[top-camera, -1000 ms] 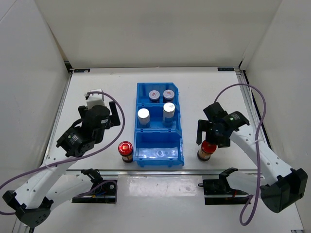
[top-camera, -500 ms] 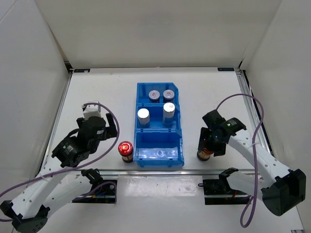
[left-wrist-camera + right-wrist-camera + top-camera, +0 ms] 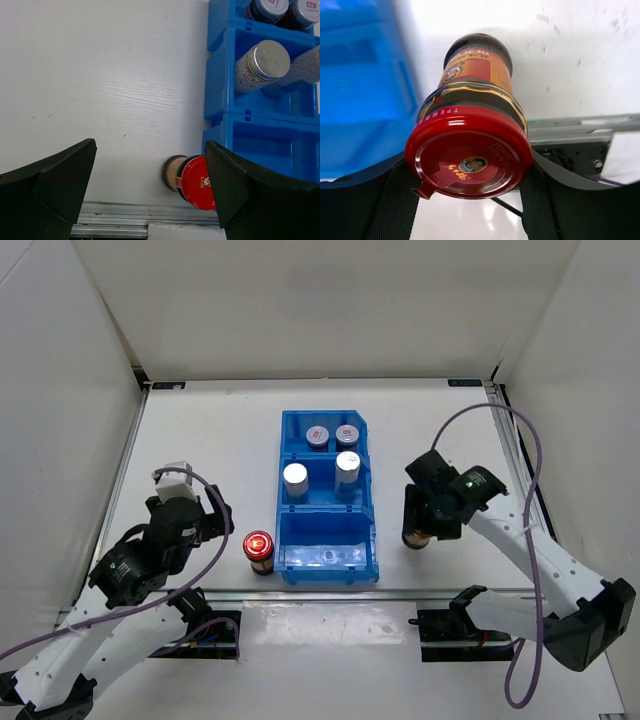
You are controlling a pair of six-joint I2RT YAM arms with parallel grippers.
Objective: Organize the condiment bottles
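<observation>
Item one, brown red-capped bottle [image 3: 470,145]: you hold it clamped between the fingers of the right gripper [image 3: 424,523], just right of the blue bin [image 3: 283,502], level with its front compartment. Item two, second red-capped bottle [image 3: 259,548]: upright on the table [image 3: 200,430], just left of that same compartment. Your left gripper [image 3: 150,150] is near it, jaws wide, gripping nothing. Items three and four, silver-capped bottles [image 3: 296,478] [image 3: 347,464]: middle compartment. Items five and six, grey-lidded bottles [image 3: 318,436] [image 3: 347,434]: rear compartment.

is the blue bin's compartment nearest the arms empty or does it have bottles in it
Empty: the nearest compartment shows only bare blue floor, no bottles.
</observation>
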